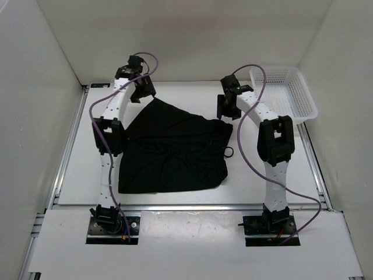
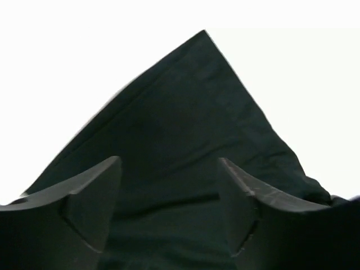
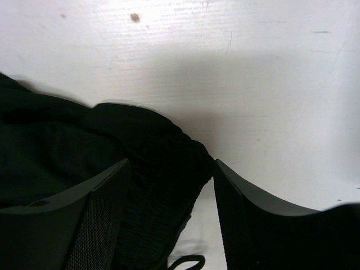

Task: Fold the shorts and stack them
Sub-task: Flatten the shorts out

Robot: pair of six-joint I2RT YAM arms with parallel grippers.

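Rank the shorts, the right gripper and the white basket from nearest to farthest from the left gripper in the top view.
1. shorts, directly under the left gripper.
2. right gripper, across the shorts, to the right.
3. white basket, far right corner, beyond it.

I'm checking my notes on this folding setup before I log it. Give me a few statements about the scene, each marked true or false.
1. The shorts lie on the table, outside the basket. True.
2. The basket holds a folded garment. False: nothing shows inside it.
3. The left gripper and the right gripper both have their jaws apart. True.
4. The basket stands at the table's near left corner. False: it stands at the far right.
5. A drawstring loop shows at the shorts' right edge. True.
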